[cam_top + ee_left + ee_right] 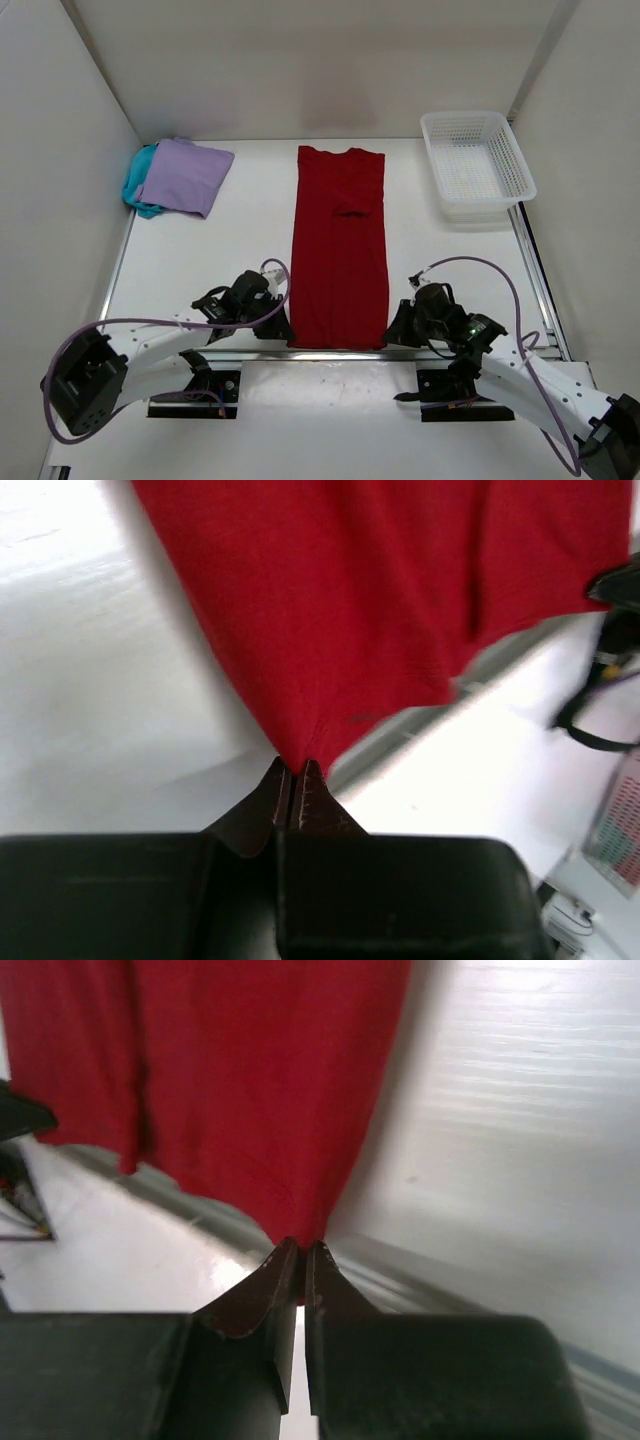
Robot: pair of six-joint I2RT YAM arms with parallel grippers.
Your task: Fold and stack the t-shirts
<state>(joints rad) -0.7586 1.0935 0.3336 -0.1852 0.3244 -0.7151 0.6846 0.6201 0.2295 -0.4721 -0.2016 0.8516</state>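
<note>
White table point(200, 260), plain white walls point(320, 60) on three sides, soft even light

The deep red cloth t-shirt point(338, 250) lies flat in the centre, folded lengthwise into a long narrow strip, collar far, hem nearest. The pale lavender cloth t-shirt point(185, 177), folded, rests on the crumpled teal cloth t-shirt point(135, 188), far left

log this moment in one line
left tool: shut on near-left corner of deep red cloth t-shirt | right tool: shut on its near-right corner | pale lavender cloth t-shirt: folded, atop teal cloth t-shirt, far left
</note>
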